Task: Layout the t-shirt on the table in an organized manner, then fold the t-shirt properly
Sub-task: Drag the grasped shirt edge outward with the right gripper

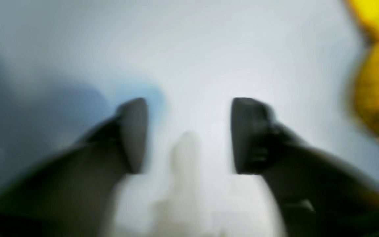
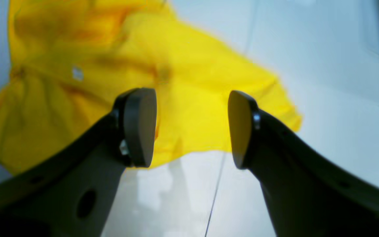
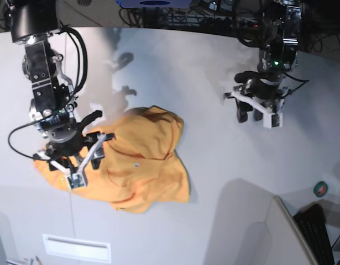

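Both arms reach downward, the left tool (image 1: pixel 189 135) and right tool (image 2: pixel 192 128) spread apart, gripping nothing.

base cam: high overhead, looks down on whole table (image 3: pixel 214 182), both arms in frame, far. R wrist cam: sits behind right gripper (image 2: pixel 192 128), looks along fingers down at t-shirt (image 2: pixel 183 95), close; shares shirt + table seam w/ base. L wrist cam: behind left gripper (image 1: pixel 189 135), faces bare table, blurred, close; only shirt edge at its right border overlaps w/ other two views.
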Motion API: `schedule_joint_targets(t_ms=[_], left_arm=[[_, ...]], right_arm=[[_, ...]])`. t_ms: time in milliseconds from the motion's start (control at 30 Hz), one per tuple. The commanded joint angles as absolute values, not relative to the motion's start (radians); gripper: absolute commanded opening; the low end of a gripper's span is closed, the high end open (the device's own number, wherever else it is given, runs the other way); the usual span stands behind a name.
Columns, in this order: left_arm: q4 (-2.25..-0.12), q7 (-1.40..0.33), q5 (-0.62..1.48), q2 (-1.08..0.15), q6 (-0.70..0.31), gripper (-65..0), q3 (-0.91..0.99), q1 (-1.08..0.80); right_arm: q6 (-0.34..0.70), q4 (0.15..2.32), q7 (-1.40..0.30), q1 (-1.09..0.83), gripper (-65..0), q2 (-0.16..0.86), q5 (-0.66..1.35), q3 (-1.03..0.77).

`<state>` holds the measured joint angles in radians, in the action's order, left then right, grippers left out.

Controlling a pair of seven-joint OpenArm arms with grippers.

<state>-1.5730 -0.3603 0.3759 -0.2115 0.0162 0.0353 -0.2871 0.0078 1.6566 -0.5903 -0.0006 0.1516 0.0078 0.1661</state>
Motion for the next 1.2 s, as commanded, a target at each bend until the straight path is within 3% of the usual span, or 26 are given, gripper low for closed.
schedule_joint_targets(t_ms=[0, 33, 67, 333, 467, 533, 600, 733, 800, 967, 1167], left_arm=[[-1.612, -0.337, 0.383, -0.203, 0.005, -52.7, -0.001, -0.265], [-1.620, -0.338, 0.383, -0.188, 0.005, -62.9, -0.045, -0.240], [-1.618, -0.338, 0.380, -0.174, 0.008, -65.0, -0.088, -0.217], [-1.334, -0.338, 0.375, -0.047, 0.010, -65.0, -0.361, -0.010], [-1.219, -0.338, 0.374, -0.045, 0.012, -65.0, -0.420, 0.012], [-1.188, -0.338, 0.375, -0.085, 0.012, -65.0, -0.380, -0.007], [-1.185, -0.338, 0.375, -0.122, 0.012, -65.0, -0.329, -0.030], [-1.216, -0.338, 0.375, -0.189, 0.012, -65.0, -0.265, -0.071], [-1.228, -0.338, 0.375, -0.214, 0.012, -65.0, -0.259, -0.081], [-1.359, -0.338, 0.381, -0.232, 0.012, -65.0, -0.255, -0.139], [-1.461, -0.338, 0.381, -0.220, 0.012, -65.0, -0.265, -0.173]], right_arm=[[-0.004, 1.655, -0.565, 0.030, -32.0, 0.162, -0.004, 0.156], [-0.004, 1.636, -0.565, 0.036, -33.2, 0.160, -0.004, 0.156], [-0.004, 1.626, -0.565, 0.036, -35.1, 0.160, -0.004, 0.154], [-0.004, 1.529, -0.565, 0.054, -47.0, 0.165, -0.004, 0.150], [-0.004, 1.423, -0.565, 0.084, -56.1, 0.165, -0.001, 0.150], [-0.004, 1.417, -0.565, 0.074, -56.3, 0.165, -0.001, 0.151], [-0.004, 1.422, -0.564, 0.051, -51.2, 0.162, -0.001, 0.159], [-0.004, 1.423, -0.527, 0.027, -27.3, 0.160, -0.004, 0.272], [-0.004, 1.414, -0.496, 0.021, -20.9, 0.160, -0.004, 0.326], [-0.012, 1.385, -0.443, 0.036, -25.2, 0.140, -0.004, 0.300], [-0.012, 1.333, -0.446, 0.068, -25.4, 0.133, -0.004, 0.222]])
